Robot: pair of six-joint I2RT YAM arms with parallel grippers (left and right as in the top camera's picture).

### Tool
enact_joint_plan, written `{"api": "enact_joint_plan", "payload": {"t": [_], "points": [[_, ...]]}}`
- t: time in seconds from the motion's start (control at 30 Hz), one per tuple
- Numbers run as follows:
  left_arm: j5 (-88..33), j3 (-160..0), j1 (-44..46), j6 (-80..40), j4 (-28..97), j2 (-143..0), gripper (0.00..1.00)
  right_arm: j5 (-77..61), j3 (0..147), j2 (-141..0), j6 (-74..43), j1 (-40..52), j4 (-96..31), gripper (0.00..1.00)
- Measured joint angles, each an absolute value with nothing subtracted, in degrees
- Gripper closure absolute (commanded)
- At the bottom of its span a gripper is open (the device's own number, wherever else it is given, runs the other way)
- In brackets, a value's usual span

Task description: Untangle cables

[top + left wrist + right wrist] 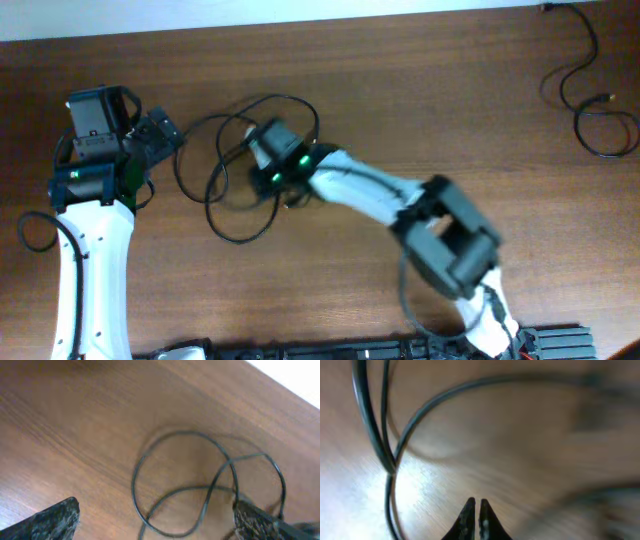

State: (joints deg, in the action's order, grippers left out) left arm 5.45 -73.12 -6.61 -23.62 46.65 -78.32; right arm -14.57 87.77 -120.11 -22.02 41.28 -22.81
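The cables (232, 175) lie as thin black overlapping loops on the brown table, left of centre. My left gripper (163, 132) is open, just left of the loops. In the left wrist view its fingers (157, 515) stand wide apart with crossing cable loops (200, 485) on the table between and beyond them. My right gripper (262, 143) sits over the loops' right side. In the right wrist view its fingers (475, 505) are shut with nothing seen between them, and cable strands (385, 455) run just to their left.
A separate thin black cable (592, 95) with small plug ends lies at the table's far right corner. A thick black wire (35, 232) loops beside the left arm's base. The table's far edge (300, 15) meets a white surface.
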Motion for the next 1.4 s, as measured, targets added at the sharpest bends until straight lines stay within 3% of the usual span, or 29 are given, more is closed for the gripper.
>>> {"api": "enact_joint_plan", "payload": {"t": [0.07,0.1,0.13,0.17,0.27,0.4,0.57,0.7,0.73,0.77,0.8,1.0,1.2,1.4], "points": [[0.8,-73.0,-6.6,-23.7,47.2,-78.3,0.01,-16.4,87.7,-110.4,-19.2,34.9,-23.7,0.96],[-1.5,-72.7,-6.5,-23.7,47.2,-78.3,0.01,-17.3,87.8,-103.3,-18.0,30.7,-23.4,0.89],[-4.2,-71.9,-6.3,-23.7,47.2,-78.6,0.01,-18.4,88.3,-95.7,-17.1,26.4,-23.4,0.57],[-4.8,-71.6,-6.2,-23.7,47.2,-78.9,0.01,-19.2,88.9,-93.2,-16.7,25.1,-23.8,0.49],[-3.4,-71.1,-6.8,-23.7,45.2,-80.1,0.01,-21.1,89.8,-92.8,-16.1,26.2,-29.4,0.44],[-3.0,-71.1,-12.4,-25.2,43.3,-80.2,0.01,-21.8,88.7,-106.6,-16.1,33.1,-27.5,0.36],[-3.5,-71.1,-14.7,-25.9,43.5,-80.1,0.01,-22.2,88.3,-117.6,-16.0,40.7,-12.2,0.31],[-3.7,-71.1,-14.6,-26.0,43.9,-80.1,0.01,-22.2,88.2,-125.5,-16.1,45.1,-1.3,0.32],[-3.7,-71.1,-14.7,-26.0,44.2,-80.1,0.01,-22.0,88.2,-126.7,-16.0,45.7,-0.8,0.51],[-3.7,-71.1,-14.7,-26.0,44.6,-80.1,0.01,-20.8,88.2,-127.7,-15.9,46.5,-0.6,0.84],[-3.8,-71.1,-14.6,-26.0,44.9,-80.1,0.01,-20.2,88.2,-128.2,-16.0,46.9,-0.6,0.96],[-3.9,-71.1,-14.7,-26.0,48.9,-80.1,0.01,-18.5,88.2,-125.8,-16.0,44.2,-3.0,0.96],[-6.1,-71.1,-14.6,-26.0,50.5,-80.1,0.01,-17.8,88.3,-100.3,-16.0,26.6,-2.9,0.96],[-7.2,-71.1,-14.6,-26.0,52.3,-80.1,0.01,-18.0,88.6,-98.8,-15.8,9.7,-10.5,0.96]]}}
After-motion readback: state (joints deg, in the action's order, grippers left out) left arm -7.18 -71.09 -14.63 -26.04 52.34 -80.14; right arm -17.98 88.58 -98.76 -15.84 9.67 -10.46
